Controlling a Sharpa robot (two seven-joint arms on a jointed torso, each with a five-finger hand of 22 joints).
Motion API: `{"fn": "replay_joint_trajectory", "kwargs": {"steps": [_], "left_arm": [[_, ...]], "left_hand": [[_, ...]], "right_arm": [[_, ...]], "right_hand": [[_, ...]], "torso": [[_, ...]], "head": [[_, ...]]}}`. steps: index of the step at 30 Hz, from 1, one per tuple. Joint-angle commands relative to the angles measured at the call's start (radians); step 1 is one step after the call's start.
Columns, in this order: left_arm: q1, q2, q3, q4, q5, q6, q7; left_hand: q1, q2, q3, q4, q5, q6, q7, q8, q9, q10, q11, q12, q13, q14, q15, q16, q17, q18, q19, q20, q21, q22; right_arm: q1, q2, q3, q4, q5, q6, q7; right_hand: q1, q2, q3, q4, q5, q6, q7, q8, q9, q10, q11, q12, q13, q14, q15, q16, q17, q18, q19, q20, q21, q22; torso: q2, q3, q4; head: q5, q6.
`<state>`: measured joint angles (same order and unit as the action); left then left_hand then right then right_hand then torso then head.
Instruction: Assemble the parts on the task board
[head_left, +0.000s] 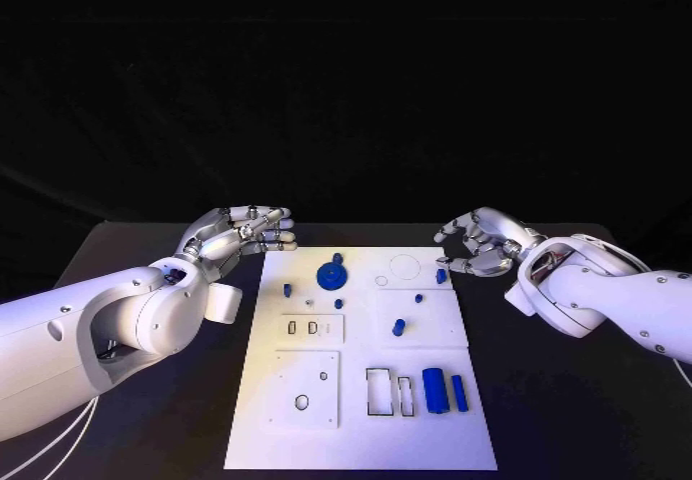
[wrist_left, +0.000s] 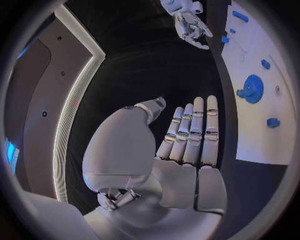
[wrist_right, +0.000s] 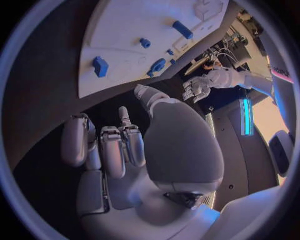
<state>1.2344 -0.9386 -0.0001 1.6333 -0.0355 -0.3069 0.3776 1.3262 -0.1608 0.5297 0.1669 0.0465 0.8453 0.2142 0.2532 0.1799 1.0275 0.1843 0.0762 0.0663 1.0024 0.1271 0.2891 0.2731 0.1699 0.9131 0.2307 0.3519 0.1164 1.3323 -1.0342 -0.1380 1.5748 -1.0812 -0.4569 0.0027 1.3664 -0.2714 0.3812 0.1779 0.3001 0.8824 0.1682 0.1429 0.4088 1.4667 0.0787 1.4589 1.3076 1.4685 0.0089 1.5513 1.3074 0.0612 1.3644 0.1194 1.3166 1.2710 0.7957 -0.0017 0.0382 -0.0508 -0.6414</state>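
Up by the task board's (head_left: 361, 440) far edge | blue gear (head_left: 332, 273): small, stiff, light, maybe slick, so I'd pinch its rim | left hand (head_left: 242, 235) loosely spread, right hand (head_left: 480, 248) curled, both holding nothing

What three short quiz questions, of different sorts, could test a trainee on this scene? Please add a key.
1. True or false: the left hand holds a blue part.
2. Which blue part stands near the far end of the white board? A) a gear B) a ball C) a spring
3. Fill in: the two long blue bars lie in the board's near-right corner, beside an empty ______ slot.

Key:
1. False. It holds nothing, and its fingers are stretched out beside the board.
2. A
3. rectangular

The right hand also holds nothing and hovers at the board's far right corner.
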Motion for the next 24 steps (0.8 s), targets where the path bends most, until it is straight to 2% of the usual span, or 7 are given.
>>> {"fn": "replay_joint_trajectory", "kwargs": {"steps": [1,7,10,12,19,24], "left_arm": [[-0.001,0.003,0.000,-0.004,0.001,0.025,0.017],[-0.002,0.005,0.000,-0.009,0.001,0.026,0.018],[-0.002,0.005,0.000,-0.010,0.001,0.026,0.018],[-0.002,0.006,0.000,-0.011,0.001,0.026,0.018],[-0.002,0.006,0.000,-0.012,0.001,0.026,0.018],[-0.002,0.004,0.000,-0.012,0.001,0.026,0.018]], "left_hand": [[0.001,0.010,-0.006,-0.002,0.005,-0.007,0.033,-0.005,0.001,0.000,0.003,-0.003,0.001,-0.002,0.007,-0.007,0.002,0.013,-0.003,0.006,-0.003,-0.001],[0.001,0.010,-0.006,-0.002,0.005,-0.007,0.033,-0.005,0.001,0.000,0.003,-0.003,0.001,-0.002,0.007,-0.007,0.002,0.013,-0.003,0.006,-0.003,-0.001],[0.001,0.010,-0.006,-0.002,0.005,-0.007,0.033,-0.005,0.001,0.000,0.003,-0.003,0.001,-0.002,0.007,-0.007,0.002,0.013,-0.003,0.006,-0.003,-0.001],[0.001,0.010,-0.006,-0.002,0.005,-0.007,0.033,-0.005,0.001,0.000,0.003,-0.003,0.001,-0.002,0.007,-0.007,0.002,0.013,-0.003,0.006,-0.003,-0.001],[0.001,0.010,-0.006,-0.002,0.005,-0.007,0.033,-0.005,0.001,0.000,0.003,-0.003,0.001,-0.002,0.007,-0.007,0.002,0.013,-0.003,0.006,-0.003,-0.001],[0.004,0.011,-0.006,-0.003,0.005,-0.007,0.033,-0.005,0.001,-0.001,0.003,-0.004,0.001,-0.002,0.007,-0.008,0.003,0.013,-0.002,0.006,-0.004,-0.002]], "right_arm": [[-0.007,-0.016,-0.002,-0.022,0.113,0.086,0.111],[-0.028,-0.026,-0.005,-0.055,0.112,0.097,0.114],[-0.038,-0.016,-0.005,-0.075,0.104,0.093,0.111],[-0.044,-0.006,-0.006,-0.087,0.101,0.091,0.110],[-0.060,0.022,-0.006,-0.117,0.075,0.092,0.103],[-0.069,0.032,-0.006,-0.125,0.063,0.089,0.101]], "right_hand": [[0.012,-0.002,-0.002,-0.009,-0.003,0.002,0.001,-0.007,0.001,0.000,0.005,-0.005,0.128,0.085,0.003,-0.002,0.194,0.020,-0.007,-0.002,-0.005,-0.001],[0.017,-0.002,-0.003,-0.014,-0.003,0.001,0.001,-0.009,0.001,-0.001,0.005,-0.005,0.127,0.086,0.003,-0.001,0.199,0.019,-0.005,-0.002,-0.004,0.001],[0.019,-0.001,-0.003,-0.016,-0.003,0.001,0.002,-0.010,0.001,-0.001,0.005,-0.005,0.127,0.087,0.003,0.000,0.200,0.019,-0.004,-0.002,-0.003,0.002],[0.022,0.001,-0.002,-0.018,-0.002,0.000,0.002,-0.011,0.001,0.000,0.006,-0.005,0.128,0.087,0.003,0.000,0.200,0.018,-0.003,-0.002,-0.002,0.004],[0.036,0.010,0.005,-0.032,-0.001,0.003,0.003,-0.013,0.002,0.003,0.006,-0.001,0.132,0.087,0.003,0.000,0.202,0.017,0.002,-0.002,0.003,0.011],[0.041,0.013,0.009,-0.037,-0.001,0.005,0.003,-0.013,0.002,0.004,0.006,0.000,0.133,0.087,0.003,0.000,0.202,0.016,0.004,-0.002,0.004,0.012]], "torso": [[-0.003,0.0073,-0.0021],[-0.002,0.0076,-0.0006],[-0.003,0.0070,-0.0033],[-0.002,0.0073,-0.0027],[-0.001,0.0047,0.0010],[-0.001,0.0050,-0.0022]], "head": [[-0.003,-0.002],[-0.004,-0.005],[-0.001,-0.005],[-0.001,-0.004],[-0.005,-0.006],[-0.003,-0.007]]}}
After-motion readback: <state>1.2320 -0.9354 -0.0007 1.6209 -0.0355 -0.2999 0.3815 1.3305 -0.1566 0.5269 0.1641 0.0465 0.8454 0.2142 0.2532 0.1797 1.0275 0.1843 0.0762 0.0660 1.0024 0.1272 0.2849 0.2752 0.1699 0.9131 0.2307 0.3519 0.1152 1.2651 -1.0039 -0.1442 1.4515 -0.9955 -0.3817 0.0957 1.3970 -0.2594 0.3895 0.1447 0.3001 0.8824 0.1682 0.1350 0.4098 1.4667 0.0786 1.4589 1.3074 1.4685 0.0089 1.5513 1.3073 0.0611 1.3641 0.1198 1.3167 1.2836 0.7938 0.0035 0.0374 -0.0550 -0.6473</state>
